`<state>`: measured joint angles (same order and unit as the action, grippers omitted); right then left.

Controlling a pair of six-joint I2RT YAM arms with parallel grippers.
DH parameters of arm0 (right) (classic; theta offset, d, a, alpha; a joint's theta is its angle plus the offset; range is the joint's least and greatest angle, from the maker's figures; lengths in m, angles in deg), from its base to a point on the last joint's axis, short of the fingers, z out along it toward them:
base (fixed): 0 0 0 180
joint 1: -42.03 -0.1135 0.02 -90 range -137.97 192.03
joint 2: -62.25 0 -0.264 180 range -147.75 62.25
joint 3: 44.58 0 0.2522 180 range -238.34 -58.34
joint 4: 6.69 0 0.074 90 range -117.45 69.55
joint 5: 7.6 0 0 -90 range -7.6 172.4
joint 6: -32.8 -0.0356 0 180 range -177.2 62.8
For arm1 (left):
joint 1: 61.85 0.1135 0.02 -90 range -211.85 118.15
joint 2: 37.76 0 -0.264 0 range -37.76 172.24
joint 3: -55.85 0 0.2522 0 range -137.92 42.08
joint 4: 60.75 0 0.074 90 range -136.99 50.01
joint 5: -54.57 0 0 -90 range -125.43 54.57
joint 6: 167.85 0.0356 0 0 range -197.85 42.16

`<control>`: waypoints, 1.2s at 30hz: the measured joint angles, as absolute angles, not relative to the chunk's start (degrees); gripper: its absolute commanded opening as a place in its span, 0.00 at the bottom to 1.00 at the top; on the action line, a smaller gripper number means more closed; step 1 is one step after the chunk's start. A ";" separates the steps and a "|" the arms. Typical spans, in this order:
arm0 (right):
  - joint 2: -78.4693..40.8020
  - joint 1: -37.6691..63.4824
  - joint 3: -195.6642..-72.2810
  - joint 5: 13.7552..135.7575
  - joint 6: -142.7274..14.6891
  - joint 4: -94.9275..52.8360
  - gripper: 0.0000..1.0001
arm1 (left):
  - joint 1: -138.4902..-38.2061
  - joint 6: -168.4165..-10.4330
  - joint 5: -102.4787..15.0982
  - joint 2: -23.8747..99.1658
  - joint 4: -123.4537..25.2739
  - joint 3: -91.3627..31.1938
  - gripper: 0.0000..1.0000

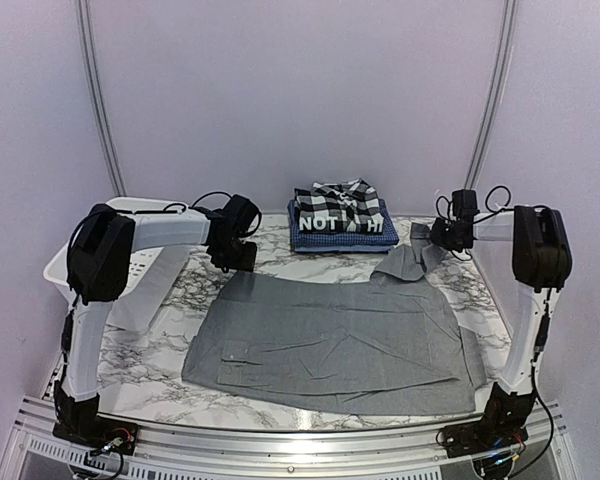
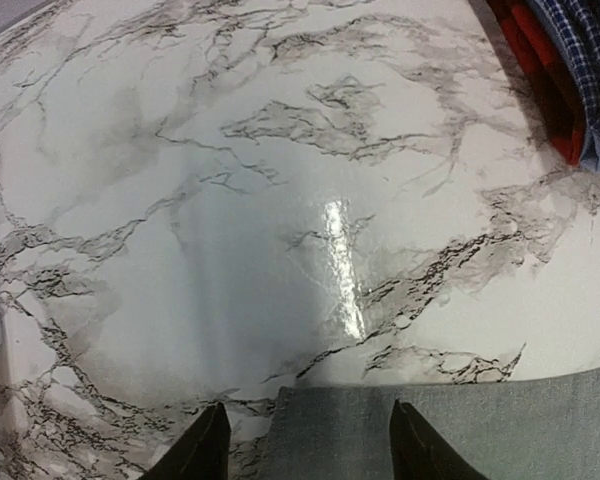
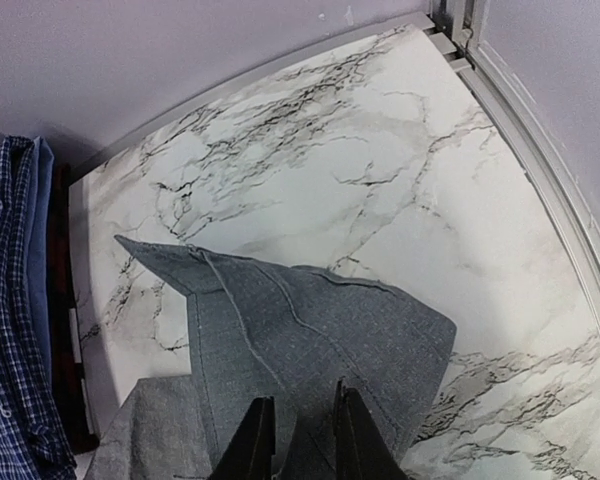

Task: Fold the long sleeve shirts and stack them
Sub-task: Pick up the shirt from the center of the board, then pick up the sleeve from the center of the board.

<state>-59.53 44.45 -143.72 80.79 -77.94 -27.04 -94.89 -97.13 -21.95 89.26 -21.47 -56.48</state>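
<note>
The grey shirt lies spread flat on the marble table. My left gripper is at its far left corner. In the left wrist view that gripper is open, its jaws wide apart astride the shirt's edge. My right gripper is closing on the shirt's sleeve at the far right. In the right wrist view that gripper's fingers are still slightly apart over the grey sleeve. At the back, folded shirts are stacked: plaid, white-lettered black, blue checked.
A white plastic tub stands at the left edge beside my left arm. The folded stack shows at the left wrist view's top right and the right wrist view's left edge. A rail bounds the table's front.
</note>
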 measured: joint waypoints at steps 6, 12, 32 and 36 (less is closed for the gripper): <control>-56.75 44.45 -141.38 79.72 -77.89 -27.32 0.08 | -94.82 -97.13 -22.52 93.30 -20.57 -58.38 0.42; -52.73 44.45 -139.68 78.47 -77.87 -27.28 0.07 | -94.67 -98.05 -22.54 94.92 -20.35 -60.59 0.29; -55.27 44.45 -144.75 78.93 -73.35 -31.28 0.56 | -94.40 -99.28 -23.97 95.40 -20.44 -60.96 0.00; -59.99 44.45 -148.14 78.82 -72.76 -33.44 0.53 | -94.40 -99.28 -24.29 95.38 -20.48 -60.94 0.00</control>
<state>-59.99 44.45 -148.14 78.82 -72.76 -33.44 -94.40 -99.28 -24.29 95.38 -20.48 -60.94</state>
